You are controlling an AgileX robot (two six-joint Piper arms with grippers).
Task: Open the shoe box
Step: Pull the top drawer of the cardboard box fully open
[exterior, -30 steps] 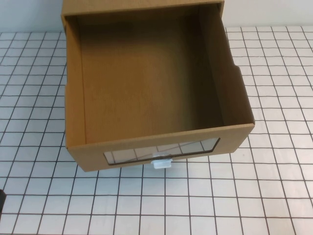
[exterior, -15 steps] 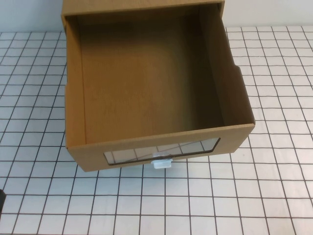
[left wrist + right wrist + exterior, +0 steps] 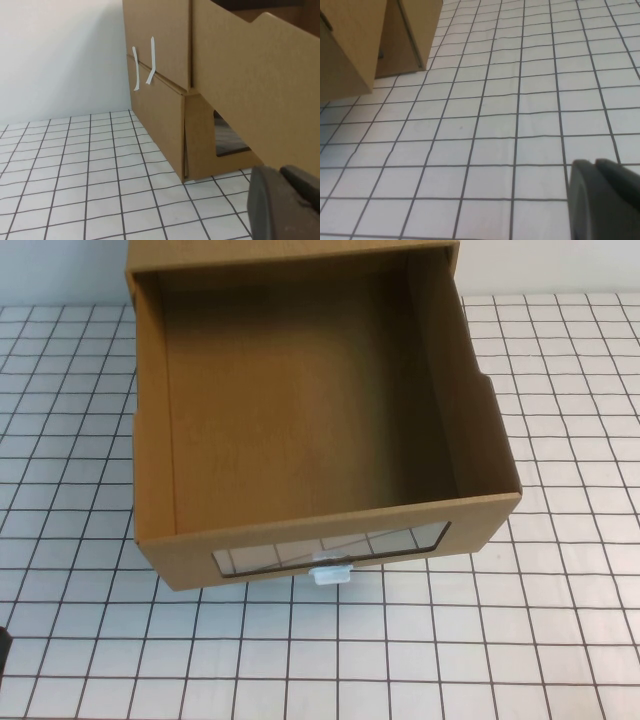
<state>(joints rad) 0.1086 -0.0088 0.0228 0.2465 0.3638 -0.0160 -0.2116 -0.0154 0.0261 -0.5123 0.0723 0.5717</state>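
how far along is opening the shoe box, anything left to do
Done: the shoe box stands open, its drawer slid out toward the robot with the empty inside showing and the white handle free. In hand: nothing. The left gripper is shut, low beside the box's left side, and the right gripper is shut over the bare table off its right side. Left: apparently nothing.

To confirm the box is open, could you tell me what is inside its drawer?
The drawer shows only its bare floor; its near wall covers the strip just behind it. The left gripper sits beside the box, the right gripper, shut, above the tiled table.
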